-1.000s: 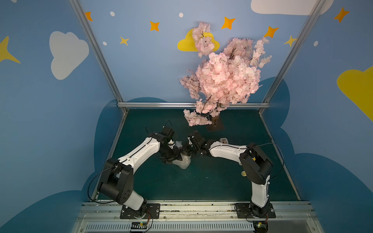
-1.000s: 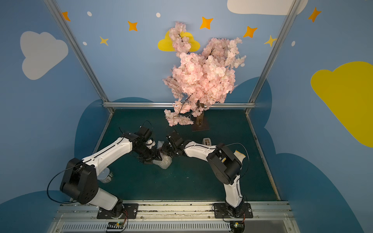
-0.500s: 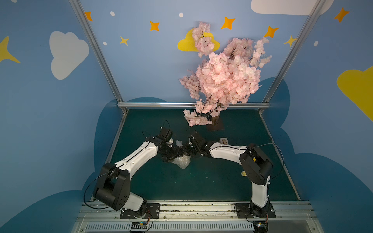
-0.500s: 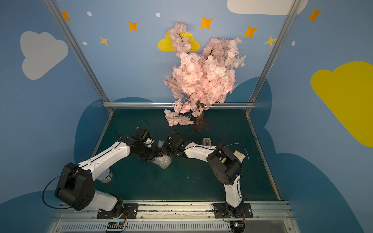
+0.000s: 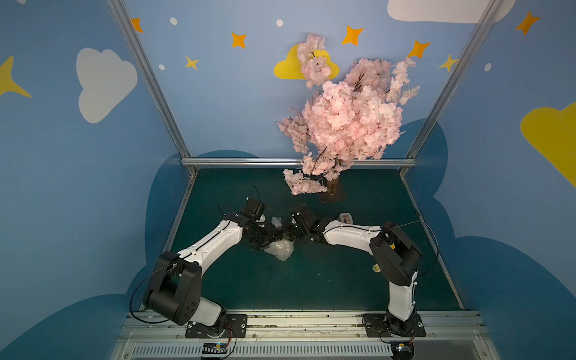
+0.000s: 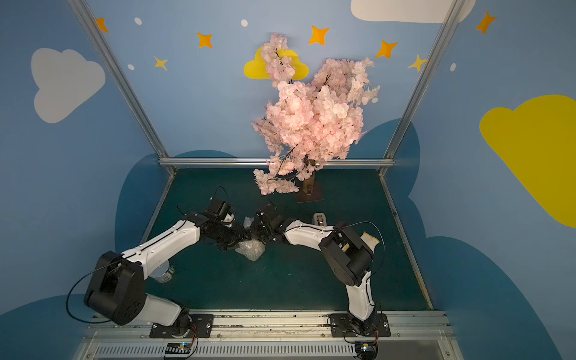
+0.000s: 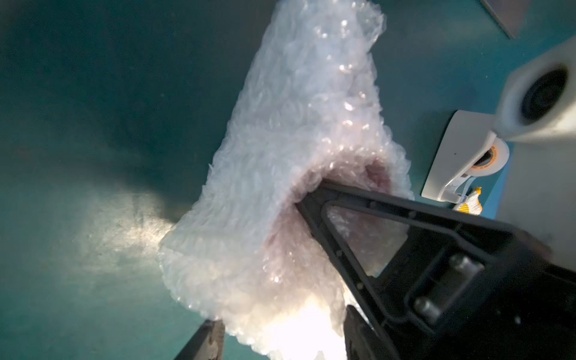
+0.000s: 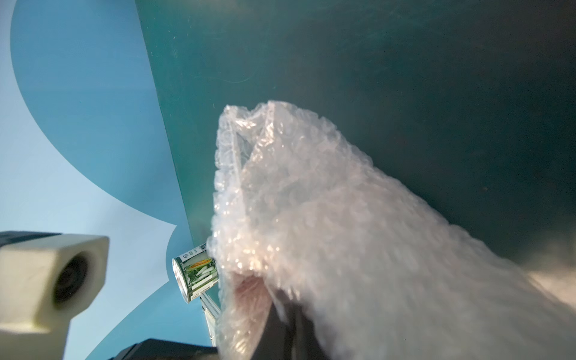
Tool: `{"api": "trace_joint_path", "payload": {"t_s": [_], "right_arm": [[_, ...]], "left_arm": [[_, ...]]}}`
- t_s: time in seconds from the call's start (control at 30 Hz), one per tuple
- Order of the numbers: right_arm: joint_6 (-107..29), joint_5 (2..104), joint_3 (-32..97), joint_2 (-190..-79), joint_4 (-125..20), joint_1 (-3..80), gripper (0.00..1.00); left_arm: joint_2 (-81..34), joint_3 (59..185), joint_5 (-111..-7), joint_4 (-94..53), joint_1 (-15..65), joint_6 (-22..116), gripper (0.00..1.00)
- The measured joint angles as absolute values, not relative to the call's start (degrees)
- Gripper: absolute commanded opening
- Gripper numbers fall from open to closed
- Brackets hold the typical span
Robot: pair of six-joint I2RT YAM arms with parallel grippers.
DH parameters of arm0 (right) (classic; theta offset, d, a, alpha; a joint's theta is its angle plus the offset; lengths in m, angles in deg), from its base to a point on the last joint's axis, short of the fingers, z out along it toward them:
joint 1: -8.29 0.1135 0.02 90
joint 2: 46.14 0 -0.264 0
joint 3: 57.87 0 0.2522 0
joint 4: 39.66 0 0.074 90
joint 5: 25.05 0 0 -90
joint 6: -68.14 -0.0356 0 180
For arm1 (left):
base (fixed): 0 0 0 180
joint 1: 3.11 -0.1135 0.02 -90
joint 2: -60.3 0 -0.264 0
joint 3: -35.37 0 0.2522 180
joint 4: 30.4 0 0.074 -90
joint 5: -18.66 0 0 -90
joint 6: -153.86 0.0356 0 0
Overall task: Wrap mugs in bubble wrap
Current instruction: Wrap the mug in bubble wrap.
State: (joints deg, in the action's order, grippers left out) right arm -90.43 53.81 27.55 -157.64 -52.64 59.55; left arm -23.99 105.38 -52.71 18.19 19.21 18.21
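Seemingly mid-tuck: the closed right gripper [image 7: 307, 199] pokes wrap [image 7: 280, 140] into the mug [image 7: 378, 176]; the left gripper [image 7: 282, 321] straddles both, grip unclear. Next, press loose wrap snug.

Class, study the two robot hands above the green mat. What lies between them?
The bubble wrap bundle lies between the left hand and the right hand; both top views show it, the left wrist view closest.

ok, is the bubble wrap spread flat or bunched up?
Bunched up. In both top views the bubble wrap is a crumpled lump on the table; the left wrist view shows it gathered into a sleeve, something reddish inside.
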Motion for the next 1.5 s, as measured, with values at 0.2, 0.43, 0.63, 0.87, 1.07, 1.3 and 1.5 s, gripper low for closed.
{"api": "trace_joint_path", "payload": {"t_s": [0.2,0.43,0.63,0.87,1.07,1.3,1.5], "right_arm": [[-90.4,53.8,27.5,-157.6,-52.6,59.6,0.0],[-90.4,53.8,27.5,-157.6,-52.6,59.6,0.0],[-90.1,53.6,27.2,-157.4,-52.3,59.6,0.08],[-88.8,53.5,26.4,-156.1,-51.7,59.7,0.26],[-87.8,53.5,26.1,-154.8,-52.2,59.8,0.35],[-85.2,54.0,25.4,-151.1,-54.3,59.4,0.56],[-81.6,53.3,22.5,-146.4,-55.9,59.8,0.63]], "left_arm": [[-24.9,105.5,-53.7,18.0,19.2,17.5,0.6],[-29.5,108.6,-56.5,20.2,19.7,18.5,0.6],[-31.6,110.1,-57.4,20.9,19.9,18.7,0.52],[-34.7,112.7,-57.3,21.3,20.2,18.8,0.21],[-35.8,115.0,-58.6,23.8,20.2,19.9,0.06],[-40.6,122.3,-60.5,31.3,20.1,24.3,0.03],[-44.7,128.1,-62.2,37.0,20.1,29.1,0.03]]}}
